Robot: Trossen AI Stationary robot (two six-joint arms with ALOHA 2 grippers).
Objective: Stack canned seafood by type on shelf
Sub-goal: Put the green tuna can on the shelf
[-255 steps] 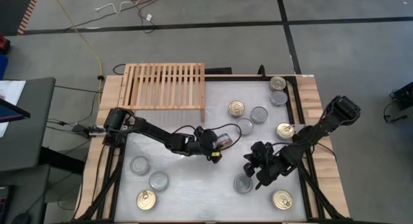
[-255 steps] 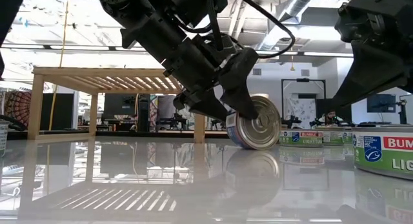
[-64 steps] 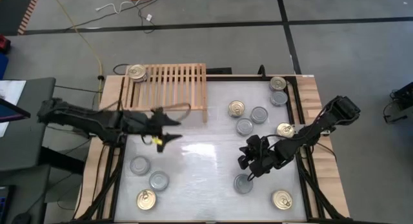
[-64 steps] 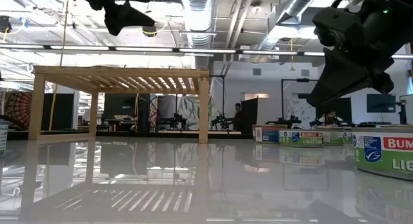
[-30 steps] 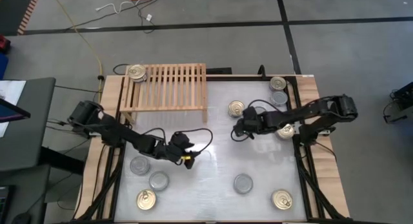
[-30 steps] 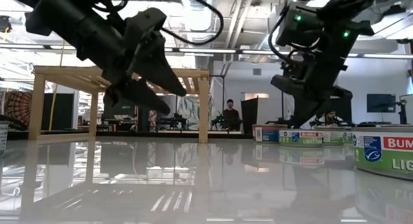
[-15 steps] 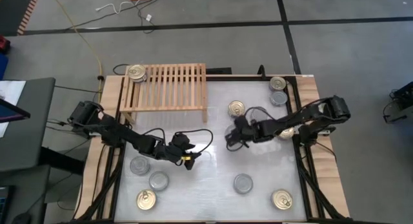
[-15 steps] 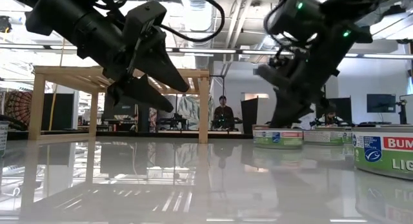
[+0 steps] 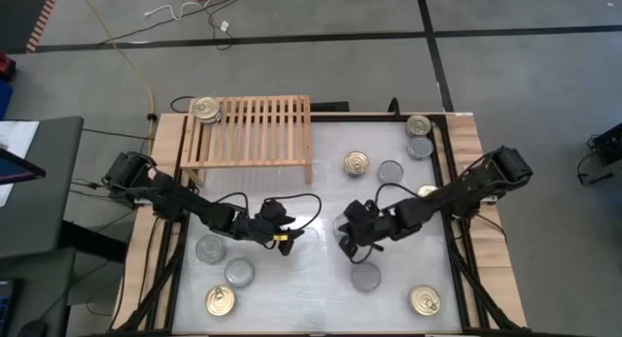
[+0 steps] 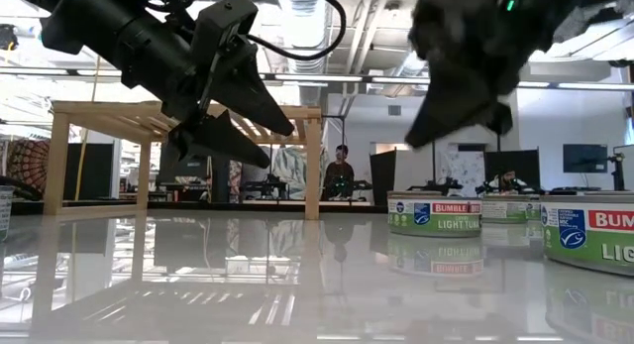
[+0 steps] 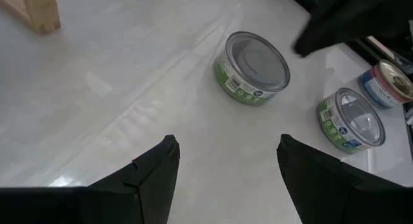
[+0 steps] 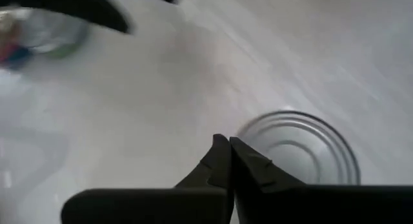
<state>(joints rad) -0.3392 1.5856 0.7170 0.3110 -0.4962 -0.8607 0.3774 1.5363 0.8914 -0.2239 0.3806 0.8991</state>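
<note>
We read "BUMBLE" and "LIGHT TUNA" on the green-and-white label of a can standing on the white table, and "BUM" and "LIG" on a larger, cut-off can at the low view's edge; no other writing was legible. The cans were short round tins, some with gold pull-tab tops, others with plain silver-grey tops. The landmark for this report was the shelf, a low light-wood slatted rack at the table's far left. One gold-topped can stood on the shelf's far left corner. All other cans stood on the table, none stacked: a gold can and a silver can to the right of the shelf, three more along the far right edge, a silver one in the table's middle, two silver cans and a gold one on the near side of the shelf, and a silver can and a gold one toward the near right. The left gripper hung over bare table on the near side of the shelf, fingers spread and holding nothing. The right gripper hung over the table's middle, beside the silver can, its fingers pressed together and empty. In the room behind, a person was visible.
</note>
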